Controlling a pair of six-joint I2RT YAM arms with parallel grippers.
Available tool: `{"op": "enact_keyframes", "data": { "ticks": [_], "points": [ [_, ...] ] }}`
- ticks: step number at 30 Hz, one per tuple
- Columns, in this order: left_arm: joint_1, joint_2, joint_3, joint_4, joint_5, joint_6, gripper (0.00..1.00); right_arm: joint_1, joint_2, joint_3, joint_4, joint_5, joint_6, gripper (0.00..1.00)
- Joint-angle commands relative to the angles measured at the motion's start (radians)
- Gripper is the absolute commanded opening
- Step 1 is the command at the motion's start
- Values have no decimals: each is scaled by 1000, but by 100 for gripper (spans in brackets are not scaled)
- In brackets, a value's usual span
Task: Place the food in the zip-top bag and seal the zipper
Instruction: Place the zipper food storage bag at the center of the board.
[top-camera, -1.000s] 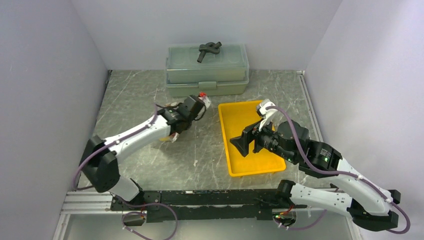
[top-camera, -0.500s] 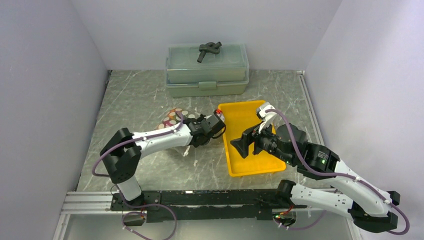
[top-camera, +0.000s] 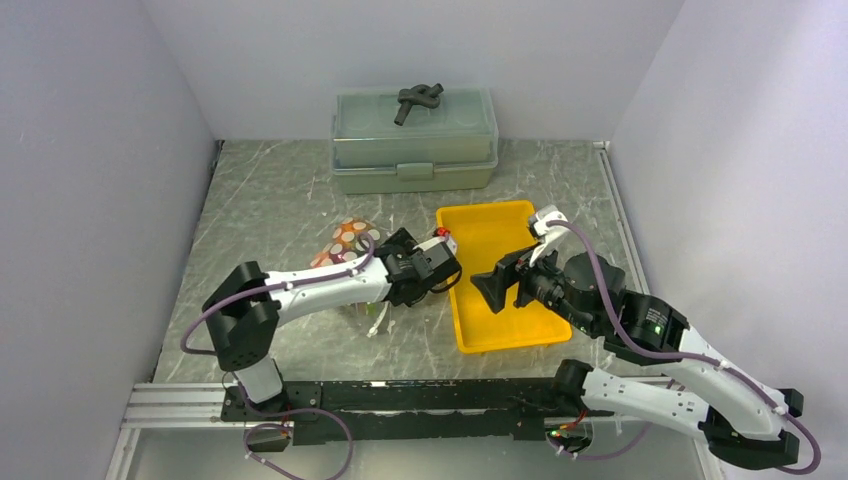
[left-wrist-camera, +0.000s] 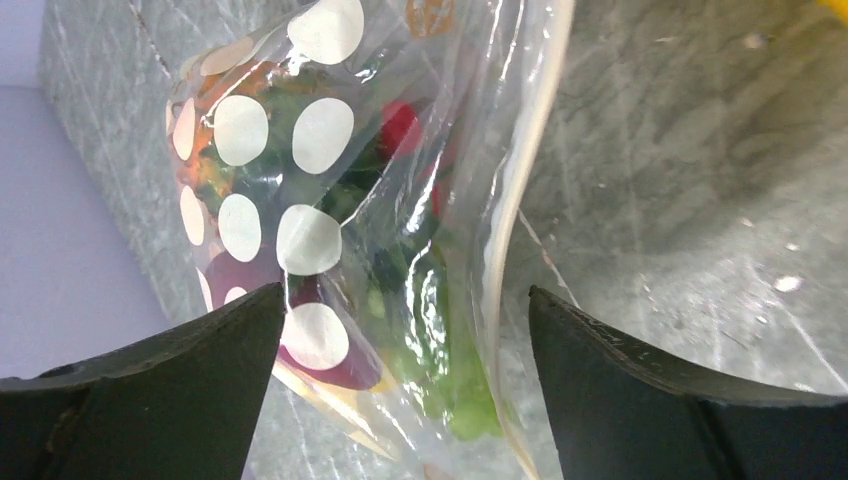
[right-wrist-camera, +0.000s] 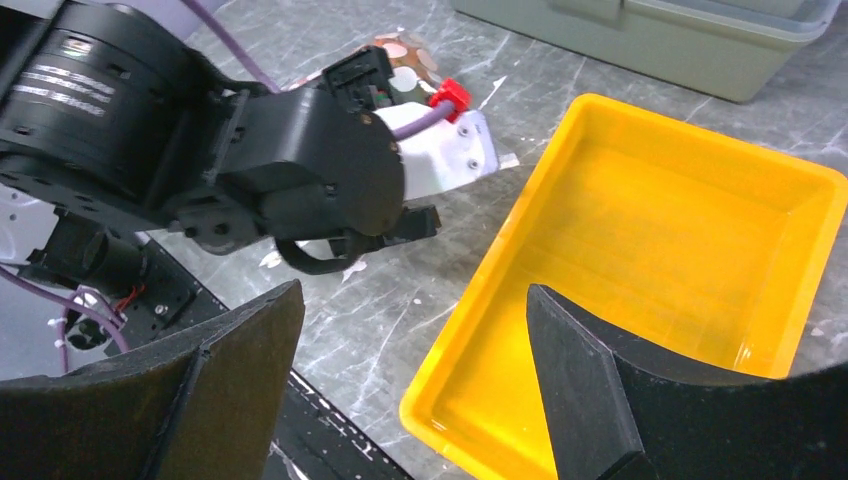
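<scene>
The zip-top bag is clear plastic with white dots and lies on the table, seen small beside the left arm as the bag. The food shows through it as red, green, purple and orange pieces. The whitish zipper runs along its right edge. My left gripper is open, its jaws wide apart above the bag and touching nothing; the left gripper sits just left of the tray. My right gripper is open and empty, and the right gripper hangs over the tray's left side.
A yellow tray lies right of centre, with the tray showing nothing inside. A grey-green lidded box stands at the back wall with a dark object on its lid. Walls close in on three sides.
My left gripper went from shut to wide open and let go of the bag, after sweeping right and toward the near side. The bag now lies on the table. The right gripper stayed at about the same height.
</scene>
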Motion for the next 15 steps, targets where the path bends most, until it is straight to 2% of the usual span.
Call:
{"op": "enact_keyframes", "data": {
  "ticks": [1,15],
  "points": [
    [-19,-89,51,-24,65,-94,99,-3,-27,-11,-2,62,21,85],
    [-24,-285,102,-43,251,-137,100,-3,-50,-62,-8,191,86,87]
  ]
}}
